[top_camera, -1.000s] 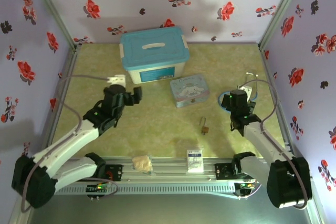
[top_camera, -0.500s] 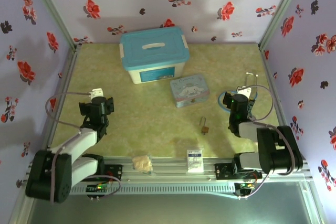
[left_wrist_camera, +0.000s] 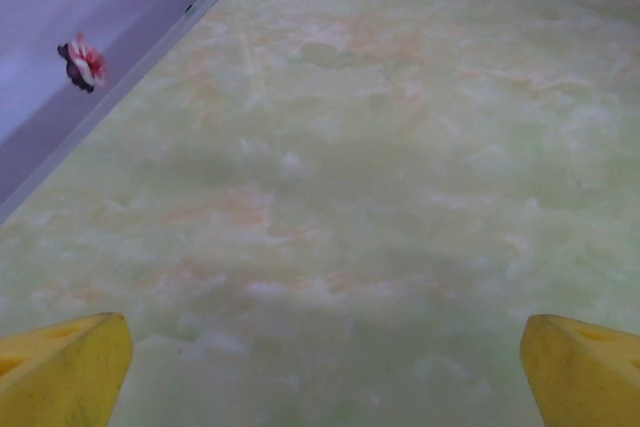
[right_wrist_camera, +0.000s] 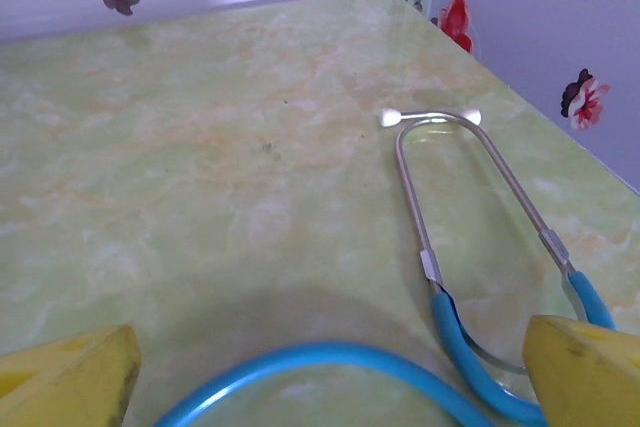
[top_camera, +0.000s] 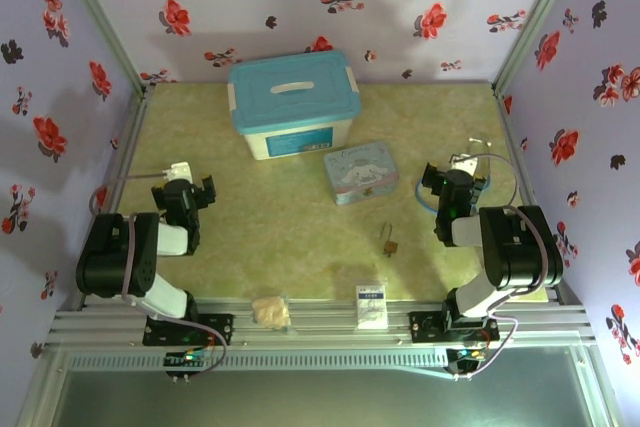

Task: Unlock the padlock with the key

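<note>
Brass-gold against pale green marble: from the top camera I find the padlock [top_camera: 391, 244] lying on the table [top_camera: 300, 237], just in front of the pale blue tin [top_camera: 361, 173] and closer to my right arm than my left. A thin dark sliver juts from its far end. It could be the key or the shackle, and at this size I cannot tell which, nor whether the shackle is sprung. Both arms are folded low near their bases. The left gripper [top_camera: 187, 187] sits by the left wall and the right gripper [top_camera: 453, 177] by the right wall, each well apart from the lock.

Left wrist camera: the yellow fingers [left_wrist_camera: 60, 375] stand spread wide at the frame corners, with bare marble between them and nothing held.

Right wrist camera: the fingers [right_wrist_camera: 585, 372] are spread just as wide and empty. The blue-tubed stethoscope [right_wrist_camera: 452, 335] curls on the table under and ahead of them, untouched.

My read is that neither hand has key or lock, and I see no proof of an open shackle — so I would count the unlocking as unconfirmed, with picking up, inserting and turning possibly all left to do.
</note>
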